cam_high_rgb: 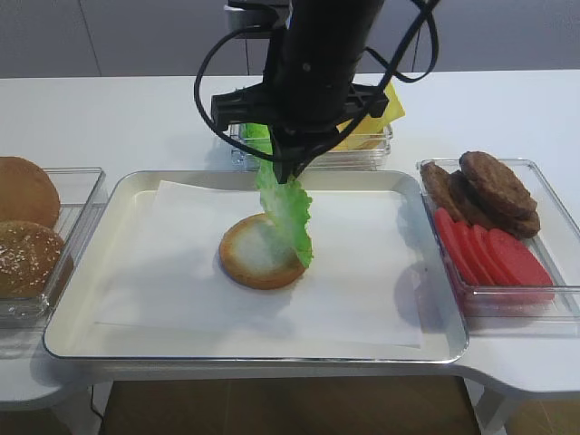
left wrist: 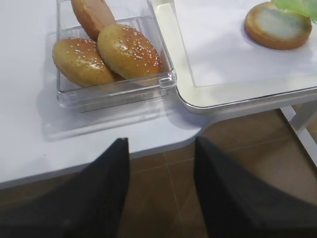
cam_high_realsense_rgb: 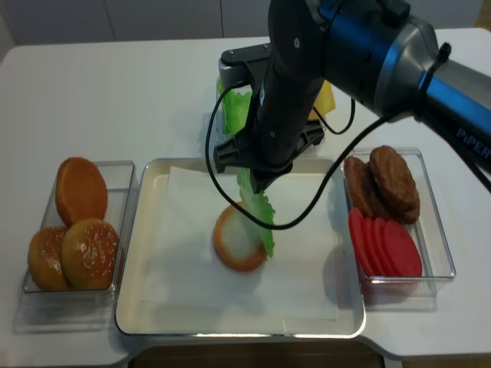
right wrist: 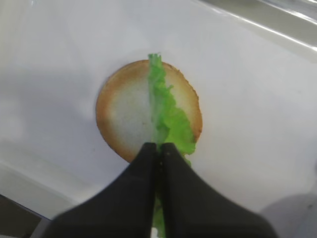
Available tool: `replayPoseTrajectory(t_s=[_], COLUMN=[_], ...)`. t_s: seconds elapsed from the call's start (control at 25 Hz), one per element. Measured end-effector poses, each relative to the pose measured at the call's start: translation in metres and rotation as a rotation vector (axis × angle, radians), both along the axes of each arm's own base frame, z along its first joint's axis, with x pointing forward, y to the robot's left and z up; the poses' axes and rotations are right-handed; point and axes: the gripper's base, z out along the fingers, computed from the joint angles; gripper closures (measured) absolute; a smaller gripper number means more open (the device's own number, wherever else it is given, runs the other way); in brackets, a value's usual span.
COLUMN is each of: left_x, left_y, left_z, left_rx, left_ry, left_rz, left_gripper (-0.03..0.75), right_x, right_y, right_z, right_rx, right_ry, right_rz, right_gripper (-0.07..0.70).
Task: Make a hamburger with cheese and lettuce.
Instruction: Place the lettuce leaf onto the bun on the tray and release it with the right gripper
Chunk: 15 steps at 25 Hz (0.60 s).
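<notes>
The right gripper (right wrist: pixel 159 148), clenched on a lettuce leaf (cam_high_rgb: pixel 288 213), dangles it over the bun half (cam_high_rgb: pixel 258 252) for layering.

The only readable lettering is white "PiPER", printed on the blue forearm of the right arm (cam_high_realsense_rgb: pixel 460 100) at the right edge of the realsense high view. No other text, label or number can be read.
</notes>
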Motion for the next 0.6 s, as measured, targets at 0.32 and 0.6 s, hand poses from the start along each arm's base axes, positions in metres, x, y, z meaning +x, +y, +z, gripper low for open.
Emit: replayPoseTrajectory(t_s=[0.32, 0.6], left_x=[0.0, 0.0], left_y=[0.0, 0.0], left_z=[0.0, 0.0], left_rx=[0.0, 0.0], left_ry=[0.0, 0.0], left_rz=[0.0, 0.0], left_gripper=[0.391, 0.391], right_x=[0.0008, 0.0031], right_y=[0.0052, 0.0073], right_z=[-0.0001, -0.0032], right_rx=[0.029, 0.039], right_ry=[-0.026, -0.025], right_rz=[-0.001, -0.021], right_gripper=[0.603, 0.603])
